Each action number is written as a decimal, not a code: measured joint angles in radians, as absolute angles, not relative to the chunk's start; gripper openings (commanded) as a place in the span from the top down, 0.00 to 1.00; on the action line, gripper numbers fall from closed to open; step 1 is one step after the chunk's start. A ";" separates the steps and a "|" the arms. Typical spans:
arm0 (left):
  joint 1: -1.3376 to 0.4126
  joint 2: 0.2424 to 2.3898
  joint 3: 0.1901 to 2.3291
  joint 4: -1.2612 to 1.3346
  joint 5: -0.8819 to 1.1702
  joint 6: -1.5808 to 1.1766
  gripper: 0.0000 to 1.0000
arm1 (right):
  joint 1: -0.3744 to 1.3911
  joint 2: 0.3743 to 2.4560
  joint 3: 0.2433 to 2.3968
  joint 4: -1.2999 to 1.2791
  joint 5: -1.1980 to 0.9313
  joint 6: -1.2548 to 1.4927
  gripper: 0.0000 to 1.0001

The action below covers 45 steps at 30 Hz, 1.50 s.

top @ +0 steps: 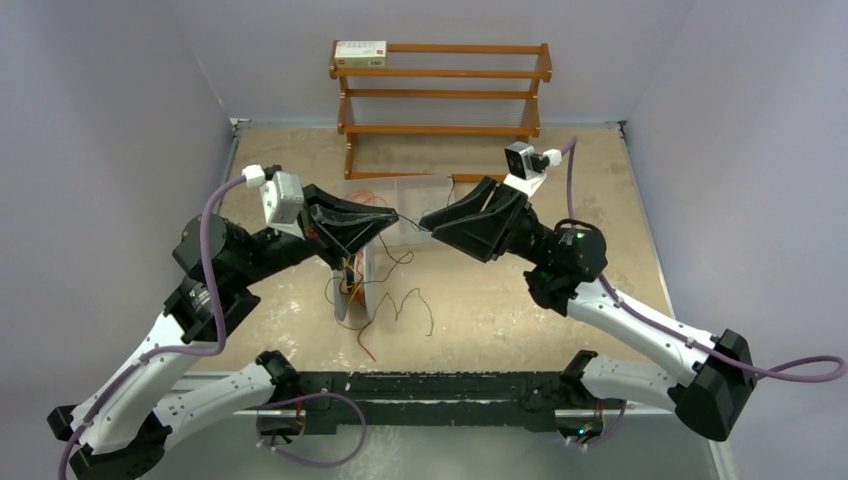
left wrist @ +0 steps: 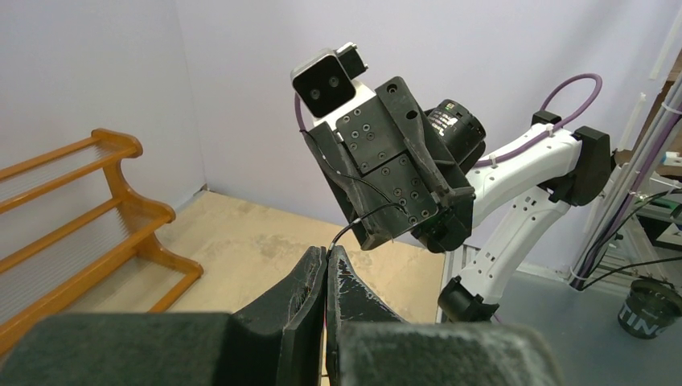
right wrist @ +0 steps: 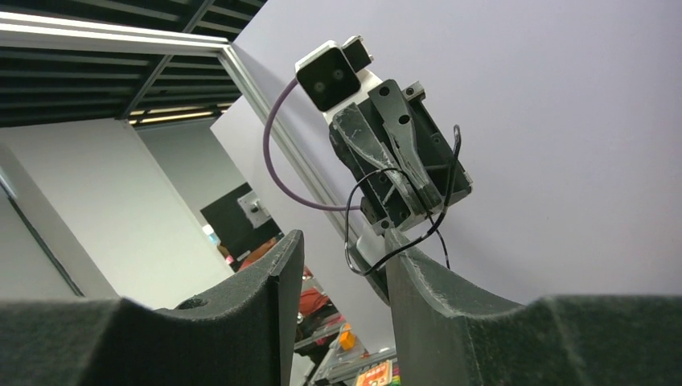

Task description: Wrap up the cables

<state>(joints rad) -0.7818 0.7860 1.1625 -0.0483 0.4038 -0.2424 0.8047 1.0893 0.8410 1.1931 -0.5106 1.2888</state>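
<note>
My left gripper [top: 393, 214] is raised over the table's middle and shut on one end of a thin black cable [left wrist: 354, 225], which is pinched at the fingertips in the left wrist view [left wrist: 327, 251]. The cable runs across to my right gripper [top: 424, 222], which faces the left one closely. In the right wrist view the right gripper [right wrist: 342, 237] is open and the black cable [right wrist: 402, 248] drapes over the tip of one finger [right wrist: 418, 265]. Below, a grey-white spool [top: 354, 290] stands on the table among loose black cables [top: 408, 300] and a red one [top: 366, 345].
A clear plastic box [top: 405, 192] holding orange wires sits behind the grippers. A wooden rack [top: 440, 90] stands at the back wall with a small carton [top: 360, 53] on its top shelf. Thick purple cords hang from both arms.
</note>
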 measured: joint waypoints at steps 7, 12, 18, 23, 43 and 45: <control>-0.782 0.786 1.151 -0.035 0.391 -0.242 1.00 | 0.805 1.092 0.826 1.216 -0.512 1.299 0.67; -0.782 0.786 1.148 -0.026 0.389 -0.242 1.00 | 0.805 1.092 0.817 1.226 -0.512 1.303 0.72; -0.782 0.786 1.133 -0.025 0.401 -0.242 1.00 | 0.805 1.090 0.816 1.233 -0.509 1.302 0.70; -0.782 0.783 1.126 -0.039 0.416 -0.242 1.00 | 0.805 1.078 0.815 1.232 -0.494 1.298 0.73; -0.782 0.762 1.118 -0.084 0.409 -0.236 0.62 | 0.805 1.056 0.838 1.119 -0.451 1.201 1.00; -0.782 0.755 1.116 -0.103 0.384 -0.234 0.55 | 0.805 1.036 0.843 1.054 -0.438 1.167 1.00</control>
<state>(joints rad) -0.7818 0.7551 1.1164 -0.1032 0.3840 -0.2337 0.8047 1.0355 0.8433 1.0538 -0.4381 1.1667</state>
